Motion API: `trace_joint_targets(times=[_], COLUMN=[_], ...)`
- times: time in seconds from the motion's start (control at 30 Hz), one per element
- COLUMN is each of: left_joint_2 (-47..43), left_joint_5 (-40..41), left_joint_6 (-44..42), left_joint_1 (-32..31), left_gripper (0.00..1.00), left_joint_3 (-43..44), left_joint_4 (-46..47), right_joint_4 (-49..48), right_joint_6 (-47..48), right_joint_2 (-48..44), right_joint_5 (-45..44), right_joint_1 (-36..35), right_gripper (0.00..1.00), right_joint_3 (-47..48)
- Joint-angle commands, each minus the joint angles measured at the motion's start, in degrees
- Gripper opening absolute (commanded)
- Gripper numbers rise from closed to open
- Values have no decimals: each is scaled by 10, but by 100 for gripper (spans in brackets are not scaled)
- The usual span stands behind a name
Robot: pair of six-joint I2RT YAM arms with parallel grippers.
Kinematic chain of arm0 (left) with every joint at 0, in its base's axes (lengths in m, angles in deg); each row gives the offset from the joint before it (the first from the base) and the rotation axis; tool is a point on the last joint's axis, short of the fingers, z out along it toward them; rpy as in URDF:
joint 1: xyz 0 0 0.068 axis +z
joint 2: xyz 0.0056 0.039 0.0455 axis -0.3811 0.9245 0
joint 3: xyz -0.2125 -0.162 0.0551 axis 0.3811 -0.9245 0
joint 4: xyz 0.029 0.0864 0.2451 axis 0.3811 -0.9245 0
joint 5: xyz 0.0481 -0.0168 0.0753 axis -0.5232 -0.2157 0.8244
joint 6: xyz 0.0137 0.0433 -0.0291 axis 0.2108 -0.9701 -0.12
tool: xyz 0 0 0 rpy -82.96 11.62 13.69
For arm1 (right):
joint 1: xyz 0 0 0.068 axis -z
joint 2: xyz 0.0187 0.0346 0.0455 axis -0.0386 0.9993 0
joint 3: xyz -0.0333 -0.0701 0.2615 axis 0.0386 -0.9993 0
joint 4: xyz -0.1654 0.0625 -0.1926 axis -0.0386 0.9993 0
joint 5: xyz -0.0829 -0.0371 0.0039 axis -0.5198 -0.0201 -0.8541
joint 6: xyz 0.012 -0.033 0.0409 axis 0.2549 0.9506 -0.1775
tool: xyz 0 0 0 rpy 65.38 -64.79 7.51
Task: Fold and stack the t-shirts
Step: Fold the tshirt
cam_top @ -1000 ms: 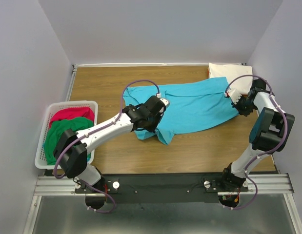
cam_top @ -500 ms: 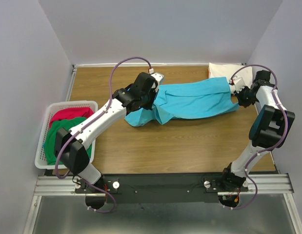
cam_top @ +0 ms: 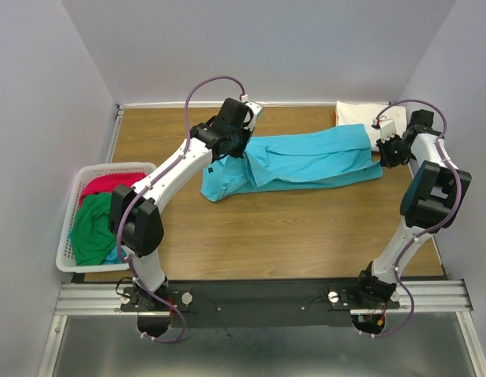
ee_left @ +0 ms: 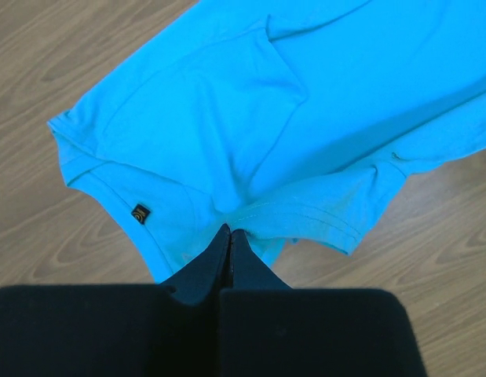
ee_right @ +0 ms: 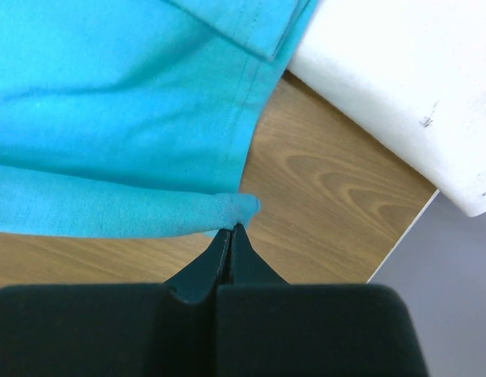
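The turquoise t-shirt (cam_top: 305,161) lies stretched across the back of the table, folded lengthwise. My left gripper (cam_top: 241,149) is shut on its left part; in the left wrist view the gripper (ee_left: 230,232) pinches a hem of the turquoise shirt (ee_left: 250,110). My right gripper (cam_top: 381,155) is shut on the shirt's right end; in the right wrist view the gripper (ee_right: 230,228) pinches a rolled edge of the shirt (ee_right: 117,118). A folded cream-white t-shirt (cam_top: 368,119) lies at the back right, also in the right wrist view (ee_right: 392,86). Red (cam_top: 109,187) and green (cam_top: 97,224) shirts lie in the basket.
A white lattice basket (cam_top: 70,263) stands at the left edge of the wooden table (cam_top: 290,236). Grey walls close in on the left, back and right. The table's right edge (ee_right: 403,236) runs close to my right gripper.
Both grippers have carried the turquoise shirt's near edge toward the back of the table, folding it into a narrower strip. The left arm has swung far back and extended.
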Motion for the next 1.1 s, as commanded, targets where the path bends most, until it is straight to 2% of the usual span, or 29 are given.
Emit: trace_joint_targets(times=[0.0, 0.4, 0.8, 0.9, 0.93, 1.07], left_joint_2=[34, 92, 114, 125, 131, 152], left_joint_5=[-1, -1, -1, 0, 0, 6], left_joint_6=[-29, -54, -51, -54, -55, -61], left_joint_1=[12, 28, 47, 48, 48, 48], left_gripper=[0, 0, 0, 0, 0, 0], left_joint_3=[34, 100, 118, 130, 137, 162], left_joint_4=[-8, -15, -10, -11, -14, -21], right_joint_4=[-17, -25, -39, -44, -48, -64], right_joint_6=[-37, -74, -118, -129, -136, -161], right_joint_2=[25, 67, 76, 77, 78, 67], right_joint_5=[17, 6, 16, 16, 14, -9], right_joint_1=[1, -8, -10, -10, -11, -11], right_gripper=[0, 1, 2, 9, 18, 29], right_joint_3=[25, 54, 71, 74, 75, 71])
